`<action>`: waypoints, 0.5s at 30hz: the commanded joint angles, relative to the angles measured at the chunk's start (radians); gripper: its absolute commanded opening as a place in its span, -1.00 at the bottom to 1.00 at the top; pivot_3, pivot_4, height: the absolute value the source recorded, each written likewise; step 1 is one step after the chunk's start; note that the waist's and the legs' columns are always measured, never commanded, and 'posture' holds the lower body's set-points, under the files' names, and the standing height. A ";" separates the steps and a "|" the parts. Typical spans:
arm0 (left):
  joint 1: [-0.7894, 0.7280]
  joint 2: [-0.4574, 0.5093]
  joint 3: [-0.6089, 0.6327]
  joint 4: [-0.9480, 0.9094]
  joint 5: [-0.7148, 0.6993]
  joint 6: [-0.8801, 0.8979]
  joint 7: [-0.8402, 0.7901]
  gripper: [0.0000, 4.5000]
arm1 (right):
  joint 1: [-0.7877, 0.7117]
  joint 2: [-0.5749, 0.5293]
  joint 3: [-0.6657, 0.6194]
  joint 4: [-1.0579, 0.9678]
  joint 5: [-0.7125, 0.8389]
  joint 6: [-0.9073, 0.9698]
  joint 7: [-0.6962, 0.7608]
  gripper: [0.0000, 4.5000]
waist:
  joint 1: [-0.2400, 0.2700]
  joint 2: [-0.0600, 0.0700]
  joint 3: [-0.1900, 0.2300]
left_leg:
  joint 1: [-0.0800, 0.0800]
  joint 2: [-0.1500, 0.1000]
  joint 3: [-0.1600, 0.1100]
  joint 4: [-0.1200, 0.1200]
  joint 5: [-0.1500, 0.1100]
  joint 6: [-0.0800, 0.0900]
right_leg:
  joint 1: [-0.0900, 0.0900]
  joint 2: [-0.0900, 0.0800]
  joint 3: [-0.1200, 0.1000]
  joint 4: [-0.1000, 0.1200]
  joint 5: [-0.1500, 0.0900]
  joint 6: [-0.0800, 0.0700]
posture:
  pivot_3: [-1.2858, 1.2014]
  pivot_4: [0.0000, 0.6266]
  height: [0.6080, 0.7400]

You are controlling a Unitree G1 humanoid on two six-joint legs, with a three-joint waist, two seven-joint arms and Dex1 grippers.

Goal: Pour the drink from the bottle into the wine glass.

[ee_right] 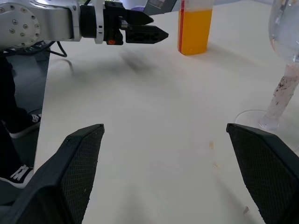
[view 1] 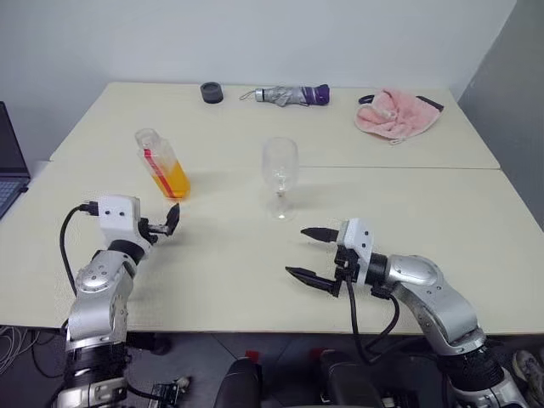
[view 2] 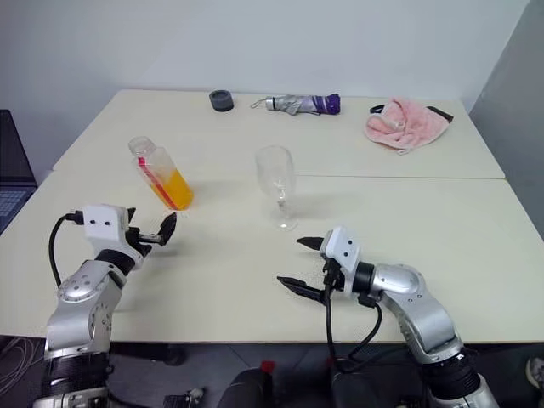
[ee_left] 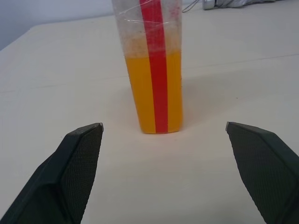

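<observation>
The bottle [view 1: 161, 164], half full of the drink [view 1: 174, 181], is seen left of centre, with the empty wine glass [view 1: 280, 174] at centre. The approach is judged under way: the left gripper [view 1: 170, 223], fingers spread, is aimed at the bottle and must be advanced around it. The right gripper [view 1: 310, 253] is held wide apart below the glass.
</observation>
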 commanded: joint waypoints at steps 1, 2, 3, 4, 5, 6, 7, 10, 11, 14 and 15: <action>-0.052 0.030 0.022 0.028 0.000 -0.020 -0.008 1.00 | -0.034 -0.010 -0.018 -0.059 0.037 0.022 -0.003 0.99 | 0.001 0.000 0.000 | 0.000 0.000 0.000 0.000 0.000 0.000 | 0.000 0.000 0.000 0.000 0.000 0.000 | 0.03 -0.52 1.00; -0.074 0.036 0.024 0.046 -0.009 -0.018 -0.018 1.00 | -0.045 -0.008 -0.020 -0.067 0.046 0.032 -0.007 0.99 | 0.001 0.000 0.000 | 0.000 0.000 0.000 0.000 0.000 0.000 | 0.000 0.000 0.000 0.000 0.000 0.000 | 0.03 -0.52 1.00; -0.089 0.040 0.025 0.060 -0.016 -0.017 -0.026 1.00 | -0.052 -0.007 -0.020 -0.073 0.054 0.040 -0.011 0.99 | 0.002 0.000 0.000 | 0.000 0.000 0.000 0.000 0.000 0.000 | 0.000 0.000 -0.001 0.000 0.000 0.000 | 0.03 -0.52 1.00; -0.103 0.042 0.027 0.072 -0.025 -0.014 -0.033 1.00 | -0.058 -0.006 -0.021 -0.078 0.062 0.048 -0.016 0.99 | 0.002 0.000 0.000 | 0.000 0.000 -0.001 0.000 0.000 0.000 | 0.000 0.000 -0.001 0.000 0.000 0.000 | 0.03 -0.52 1.00; -0.117 0.049 0.025 0.086 -0.025 -0.019 -0.041 1.00 | -0.063 -0.004 -0.023 -0.081 0.070 0.054 -0.020 0.99 | 0.003 0.000 0.000 | 0.000 0.000 -0.001 0.000 0.000 0.000 | 0.000 0.000 -0.001 0.000 0.000 0.000 | 0.03 -0.52 1.00; -0.136 0.057 0.020 0.108 -0.021 -0.025 -0.050 1.00 | -0.066 -0.002 -0.024 -0.086 0.080 0.061 -0.021 0.99 | 0.003 0.000 0.000 | 0.000 0.000 -0.001 0.000 0.000 0.000 | 0.000 0.000 -0.001 0.000 0.000 0.000 | 0.03 -0.52 1.00; -0.150 0.063 0.017 0.125 -0.019 -0.030 -0.057 1.00 | -0.069 -0.001 -0.025 -0.090 0.086 0.066 -0.022 0.99 | 0.003 0.000 0.000 | 0.000 0.000 0.000 0.000 0.000 0.000 | 0.000 0.000 -0.001 0.000 0.000 0.000 | 0.03 -0.52 1.00; -0.169 0.071 0.012 0.151 -0.013 -0.042 -0.070 1.00 | -0.072 -0.005 -0.023 -0.095 0.098 0.073 -0.026 0.99 | 0.002 0.000 0.000 | 0.000 0.000 0.000 0.000 0.000 0.000 | 0.000 0.000 -0.001 0.000 0.000 0.000 | 0.03 -0.52 1.00; -0.179 0.076 0.008 0.164 -0.009 -0.047 -0.074 1.00 | -0.073 -0.007 -0.021 -0.095 0.099 0.072 -0.026 0.99 | 0.002 0.000 0.000 | 0.000 0.000 0.000 0.000 0.000 0.000 | 0.000 0.000 -0.001 0.000 0.000 0.000 | 0.03 -0.52 1.00; -0.257 0.094 -0.013 0.239 0.004 -0.066 -0.101 1.00 | -0.076 -0.013 -0.011 -0.097 0.091 0.061 -0.026 0.99 | 0.004 -0.001 0.000 | -0.001 -0.001 -0.001 0.000 0.000 0.000 | 0.000 0.000 -0.002 0.000 0.000 0.000 | 0.03 -0.52 1.00; -0.274 0.096 -0.016 0.260 0.008 -0.071 -0.106 1.00 | -0.076 -0.012 -0.010 -0.096 0.089 0.058 -0.028 0.99 | 0.004 -0.001 0.000 | -0.001 -0.001 -0.001 0.000 0.000 0.000 | 0.000 0.000 -0.002 0.000 0.000 0.000 | 0.03 -0.52 1.00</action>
